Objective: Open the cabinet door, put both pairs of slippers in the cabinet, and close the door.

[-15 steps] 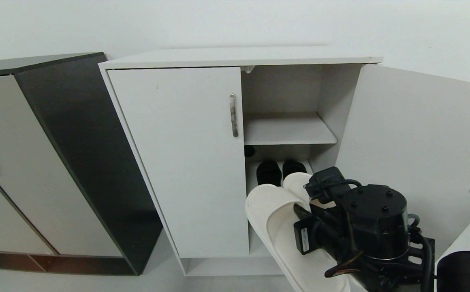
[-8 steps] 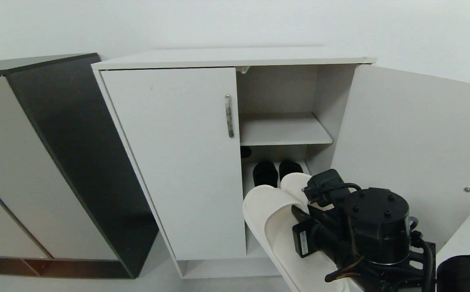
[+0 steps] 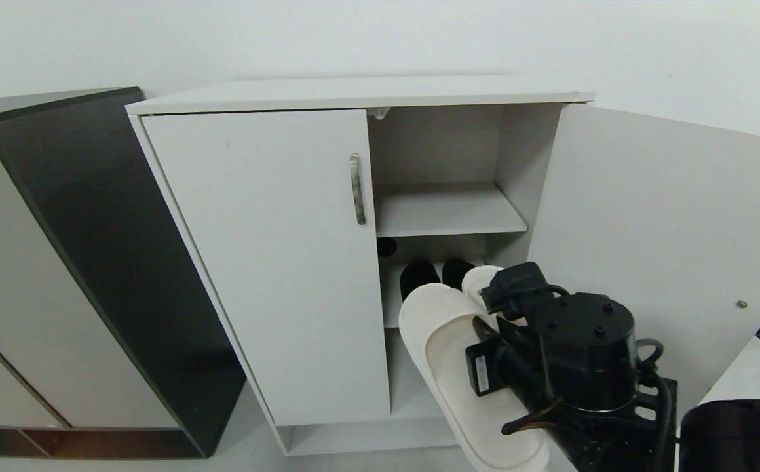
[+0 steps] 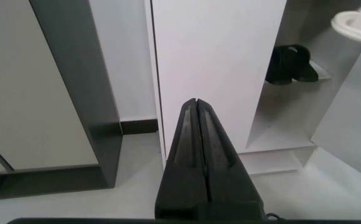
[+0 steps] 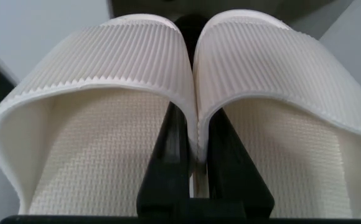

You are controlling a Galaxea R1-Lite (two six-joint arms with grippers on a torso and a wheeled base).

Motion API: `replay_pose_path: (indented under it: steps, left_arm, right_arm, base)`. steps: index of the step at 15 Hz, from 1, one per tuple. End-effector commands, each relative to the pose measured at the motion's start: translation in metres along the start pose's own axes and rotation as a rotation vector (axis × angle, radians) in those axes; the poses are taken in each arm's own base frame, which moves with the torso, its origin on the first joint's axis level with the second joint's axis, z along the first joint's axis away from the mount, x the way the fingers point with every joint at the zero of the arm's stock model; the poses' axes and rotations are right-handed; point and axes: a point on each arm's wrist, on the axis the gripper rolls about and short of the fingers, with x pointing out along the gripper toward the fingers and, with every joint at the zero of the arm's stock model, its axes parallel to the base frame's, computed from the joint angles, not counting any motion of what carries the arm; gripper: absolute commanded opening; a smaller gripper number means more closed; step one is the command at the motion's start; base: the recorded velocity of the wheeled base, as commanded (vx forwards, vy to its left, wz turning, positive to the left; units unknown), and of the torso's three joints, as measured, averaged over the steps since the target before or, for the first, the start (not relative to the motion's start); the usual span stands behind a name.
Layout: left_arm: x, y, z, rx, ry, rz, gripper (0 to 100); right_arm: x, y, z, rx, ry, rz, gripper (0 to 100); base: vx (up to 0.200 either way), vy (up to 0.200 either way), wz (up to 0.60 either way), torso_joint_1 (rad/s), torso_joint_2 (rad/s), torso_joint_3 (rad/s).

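Leftmost, the left tool [image 4: 196, 102] is held with fingers pressed together, facing the cabinet's [image 3: 354, 95] shut left door [image 3: 268, 262]. Black slippers [image 3: 419, 275] are seen on the second shelf [image 3: 390, 308] down. White slippers [image 3: 445, 347] are clamped side by side in the right tool [image 5: 193, 118] before the opening, beside the open right door [image 3: 648, 229].

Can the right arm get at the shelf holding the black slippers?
Probably yes: the right door stands wide open, and the right gripper, holding the white slippers, hangs before the shelf.
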Motion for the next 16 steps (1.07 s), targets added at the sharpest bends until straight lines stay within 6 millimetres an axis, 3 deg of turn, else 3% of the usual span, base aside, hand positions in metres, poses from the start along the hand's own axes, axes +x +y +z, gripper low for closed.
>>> replay_pose_path:
  steps: [1, 4, 6, 13, 16]
  left_arm:
    - [0.0, 0.0, 0.0, 0.0, 0.0, 0.0, 0]
    - [0.0, 0.0, 0.0, 0.001, 0.0, 0.0, 0]
    - [0.0, 0.0, 0.0, 0.0, 0.0, 0.0, 0]
    - [0.0, 0.0, 0.0, 0.001, 0.0, 0.0, 0]
    - [0.0, 0.0, 0.0, 0.006, 0.0, 0.0, 0]
  right_arm:
    - [0.021, 0.014, 0.019, 0.047, 0.01, -0.088, 0]
    - [0.026, 0.021, 0.062, 0.126, 0.036, -0.159, 0]
    - [0.026, 0.02, 0.08, 0.15, 0.046, -0.203, 0]
    - [0.031, 0.02, 0.077, 0.14, 0.051, -0.219, 0]
    - [0.031, 0.02, 0.077, 0.139, 0.051, -0.219, 0]
  base:
    - [0.0, 0.0, 0.0, 0.0, 0.0, 0.0]
    - [0.0, 0.0, 0.0, 0.0, 0.0, 0.0]
    - [0.0, 0.0, 0.0, 0.0, 0.0, 0.0]
    - [0.0, 0.0, 0.0, 0.0, 0.0, 0.0]
    - [0.2, 0.0, 0.0, 0.001, 0.0, 0.004]
